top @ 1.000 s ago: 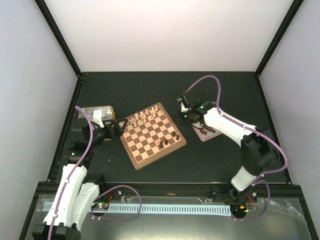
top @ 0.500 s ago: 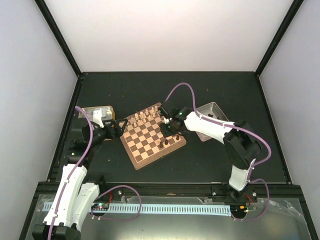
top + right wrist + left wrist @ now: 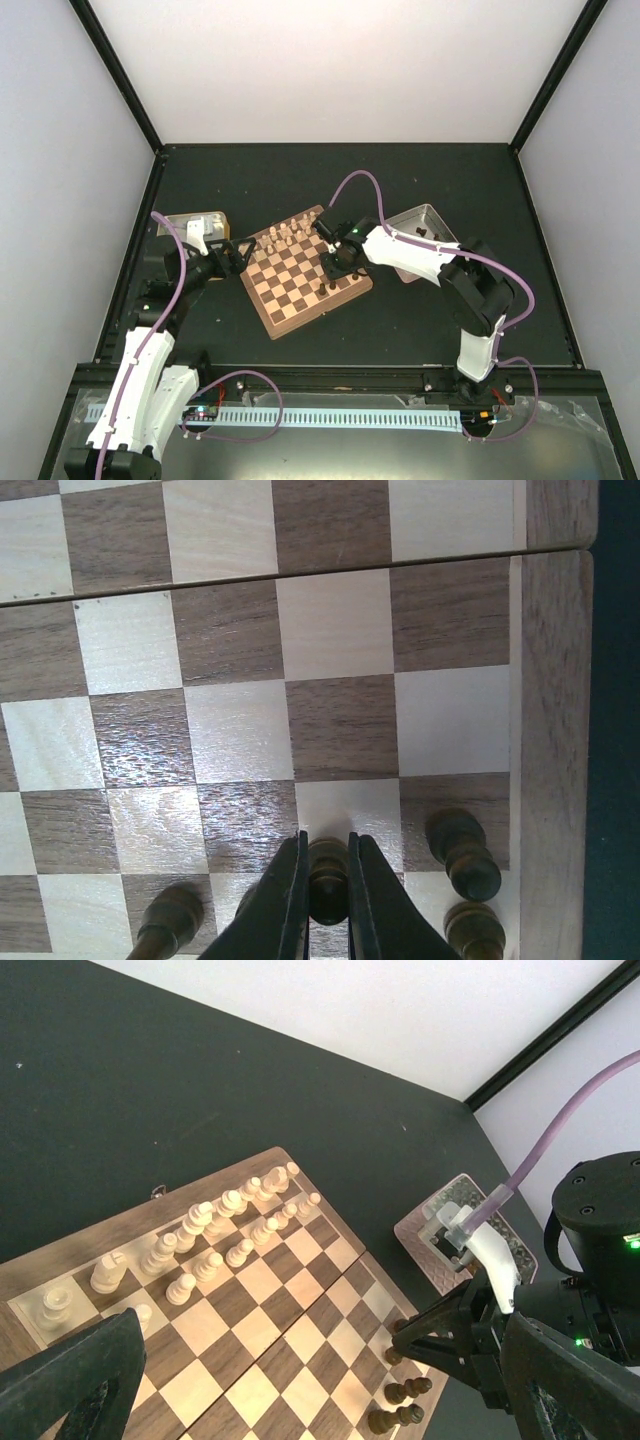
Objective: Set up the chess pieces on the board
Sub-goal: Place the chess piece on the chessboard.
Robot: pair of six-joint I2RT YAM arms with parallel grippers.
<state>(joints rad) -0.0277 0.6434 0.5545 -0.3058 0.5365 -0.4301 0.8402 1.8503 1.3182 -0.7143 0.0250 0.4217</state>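
The board (image 3: 290, 328) lies turned at an angle in the middle of the table. Cream chess pieces (image 3: 285, 236) stand in two rows along its far-left side, and they show clearly in the left wrist view (image 3: 200, 1240). A few dark chess pieces (image 3: 330, 285) stand by the near-right edge. My right gripper (image 3: 326, 852) is shut on one dark piece (image 3: 328, 870), held low over a pale square in the second row from that edge (image 3: 335, 262). Other dark pieces (image 3: 465, 855) stand right beside it. My left gripper (image 3: 322, 1325) hangs open at the board's left corner (image 3: 232, 257), holding nothing.
A gold-sided tin (image 3: 190, 225) sits behind my left gripper. A silver tin (image 3: 420, 228) with pinkish sides (image 3: 450, 1250) stands right of the board, partly behind my right arm. Black frame posts (image 3: 115, 70) bound the table.
My right arm moved a little left and nearer to the board's near-right edge and came lower, its gripper shut throughout. The left arm has not moved.
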